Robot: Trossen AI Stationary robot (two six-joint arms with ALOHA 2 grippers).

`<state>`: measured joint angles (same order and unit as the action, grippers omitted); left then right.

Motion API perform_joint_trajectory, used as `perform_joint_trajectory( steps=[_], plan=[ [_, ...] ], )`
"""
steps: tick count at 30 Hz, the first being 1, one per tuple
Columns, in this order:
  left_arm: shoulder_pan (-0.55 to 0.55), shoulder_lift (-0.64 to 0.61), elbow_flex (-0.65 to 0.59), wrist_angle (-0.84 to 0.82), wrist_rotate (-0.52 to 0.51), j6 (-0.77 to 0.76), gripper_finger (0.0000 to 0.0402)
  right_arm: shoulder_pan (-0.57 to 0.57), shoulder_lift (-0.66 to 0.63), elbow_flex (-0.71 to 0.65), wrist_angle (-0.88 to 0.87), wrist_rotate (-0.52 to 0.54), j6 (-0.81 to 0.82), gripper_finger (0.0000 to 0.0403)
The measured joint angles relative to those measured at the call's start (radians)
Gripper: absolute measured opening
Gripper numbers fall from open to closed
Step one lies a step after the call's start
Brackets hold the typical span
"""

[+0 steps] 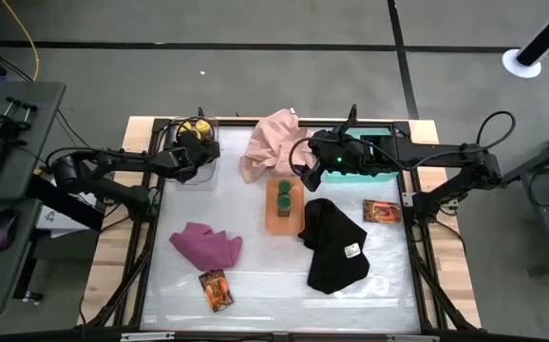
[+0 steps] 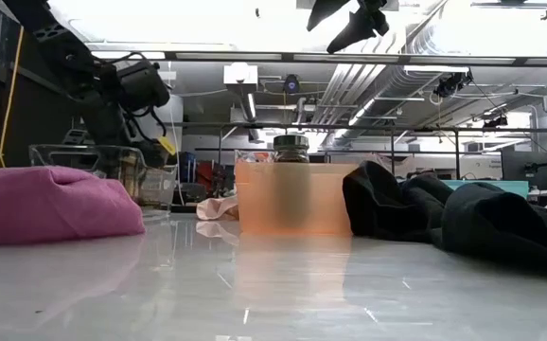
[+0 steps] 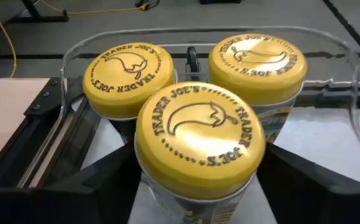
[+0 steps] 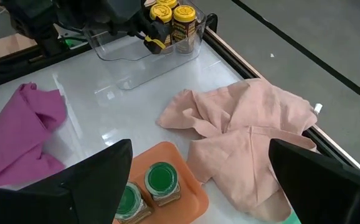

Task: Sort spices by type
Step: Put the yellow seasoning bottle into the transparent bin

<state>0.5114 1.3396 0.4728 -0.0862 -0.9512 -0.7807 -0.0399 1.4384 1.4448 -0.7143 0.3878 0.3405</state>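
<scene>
Up at the far left corner of the surface [image 1: 284,285], the left pincer [image 1: 198,142] reaches into a clear tray [image 3: 348,106] holding three yellow-lidded jars [image 3: 198,140]; its fingers flank the nearest jar, spread wide. The right pincer [image 1: 310,169] hangs wide open and empty above the orange tray [image 4: 192,190], where two green-lidded jars [image 4: 161,177] sit. Two red-brown packets [image 1: 216,290] lie apart on the surface.
</scene>
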Motion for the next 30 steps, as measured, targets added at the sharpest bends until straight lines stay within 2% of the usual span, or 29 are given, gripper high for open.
perform_joint_trajectory(
  steps=[3, 12, 24, 27, 30],
  plan=[
    [0.0, 0.0, 0.0, 0.004, 0.012, 0.011, 0.03, 0.0, 0.0, 0.0, 0.0, 0.0, 0.0, 0.0373],
    [0.0, -0.093, 0.0, -0.014, 0.181, 0.016, 0.0302, 0.0, 0.0, 0.0, 0.0, 0.0, -0.007, 0.0373],
    [0.028, -0.382, 0.003, -0.051, 0.129, 0.13, 0.0303, 0.0, 0.0, 0.0, 0.0, 0.0, -0.035, 0.0373],
    [0.032, -0.423, 0.027, -0.061, 0.139, 0.15, 0.0293, 0.0, 0.0, 0.0, 0.0, -0.001, -0.035, 0.0373],
    [0.032, -0.43, 0.067, -0.066, 0.191, 0.214, 0.0256, 0.0, 0.0, 0.0, 0.0, -0.001, -0.035, 0.0373]
  ],
)
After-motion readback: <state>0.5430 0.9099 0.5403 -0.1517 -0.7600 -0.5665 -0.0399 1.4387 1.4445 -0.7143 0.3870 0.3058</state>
